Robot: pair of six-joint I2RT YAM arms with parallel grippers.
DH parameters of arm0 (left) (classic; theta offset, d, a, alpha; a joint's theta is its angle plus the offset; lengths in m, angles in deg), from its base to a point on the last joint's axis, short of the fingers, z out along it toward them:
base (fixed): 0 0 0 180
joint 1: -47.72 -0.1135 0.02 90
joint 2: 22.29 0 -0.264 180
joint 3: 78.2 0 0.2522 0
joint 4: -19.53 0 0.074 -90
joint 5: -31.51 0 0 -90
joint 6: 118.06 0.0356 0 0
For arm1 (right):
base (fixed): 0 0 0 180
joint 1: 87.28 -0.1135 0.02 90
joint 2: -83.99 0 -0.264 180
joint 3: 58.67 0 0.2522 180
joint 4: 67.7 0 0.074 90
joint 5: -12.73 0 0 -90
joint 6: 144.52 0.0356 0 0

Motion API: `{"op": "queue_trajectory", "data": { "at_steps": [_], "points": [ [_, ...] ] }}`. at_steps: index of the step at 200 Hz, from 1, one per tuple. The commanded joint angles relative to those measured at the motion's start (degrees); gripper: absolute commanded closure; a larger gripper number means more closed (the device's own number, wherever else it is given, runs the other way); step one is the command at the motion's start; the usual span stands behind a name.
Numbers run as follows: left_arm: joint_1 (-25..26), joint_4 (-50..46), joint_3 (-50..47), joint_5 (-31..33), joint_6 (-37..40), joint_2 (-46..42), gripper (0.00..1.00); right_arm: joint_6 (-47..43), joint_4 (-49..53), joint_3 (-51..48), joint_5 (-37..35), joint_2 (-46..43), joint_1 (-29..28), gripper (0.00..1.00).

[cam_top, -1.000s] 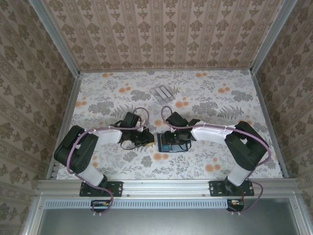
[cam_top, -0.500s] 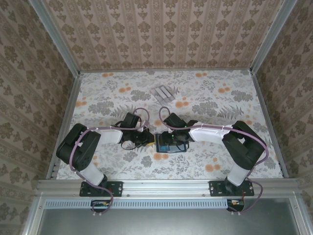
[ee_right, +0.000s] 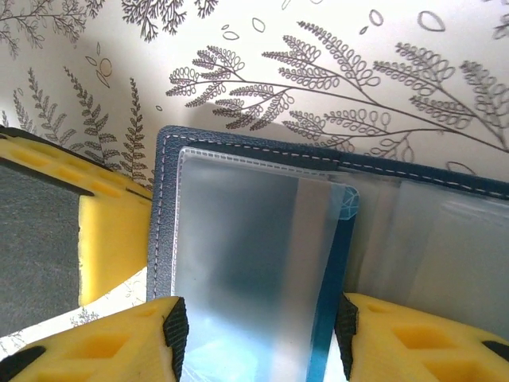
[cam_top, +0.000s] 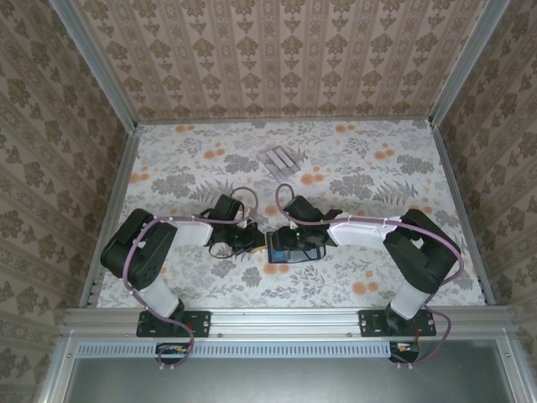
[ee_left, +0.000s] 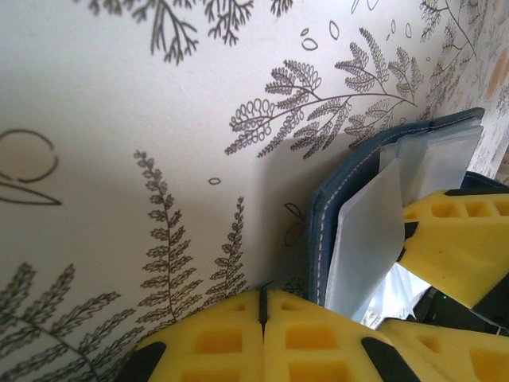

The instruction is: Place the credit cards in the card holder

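Flower-and-fern printed cloth covered the table (cam_top: 377, 168), and patterned wallpaper closed it in on three sides. The card holder (ee_right: 163, 199) lay opened flat on the cloth, under the right gripper, with the left gripper at its left edge.

The left gripper (ee_left: 262, 322) was closed, its yellow pads pressed together with only a thin seam between them and nothing visible in it. From its wrist camera the holder's stitched navy edge rose just beyond and to one side of the closed tips. In the right wrist view one left finger sat tight against that same outer edge of the holder.

The right gripper (ee_right: 262, 342) had its jaws about halfway apart and was low over the holder. Its two yellow fingers (ee_right: 429, 346) straddled one leaf of the holder, with the clear plastic sleeve (ee_right: 238, 255) running up from between them. One finger overlapped the stitched border and the other sat near the fold. Whether the fingers pressed on the leaf or only hovered over it could not be told.

A blue strip (ee_right: 328, 310) showed along the sleeve's inner side, and it was unclear whether that was one of the credit cards or the lining.

A pale grey slotted rack (cam_top: 279, 159) lay well beyond both grippers, toward the back wall.
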Motion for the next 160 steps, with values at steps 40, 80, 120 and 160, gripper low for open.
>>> {"op": "queue_trajectory", "data": {
  "at_steps": [40, 80, 120, 160],
  "points": [
    [-0.26, -1.67, 1.05, -0.23, 1.45, 0.84, 0.95, -1.98, 9.46, -1.85, -9.17, -10.12, -0.38, 0.41],
    [0.46, -1.35, 1.25, -0.26, 1.65, 1.16, 0.95, -1.01, 10.72, -5.03, -9.76, -11.75, 1.21, 0.41],
    [0.45, -0.94, 1.01, -0.46, 1.6, 1.49, 0.95, -1.03, 9.29, -7.01, -8.86, -10.99, 2.1, 0.41],
    [0.54, -0.32, 0.36, -0.02, 1.25, 0.95, 0.95, -0.4, 8.05, -7.57, -7.99, -8.43, 2.07, 0.41]
  ]
}}
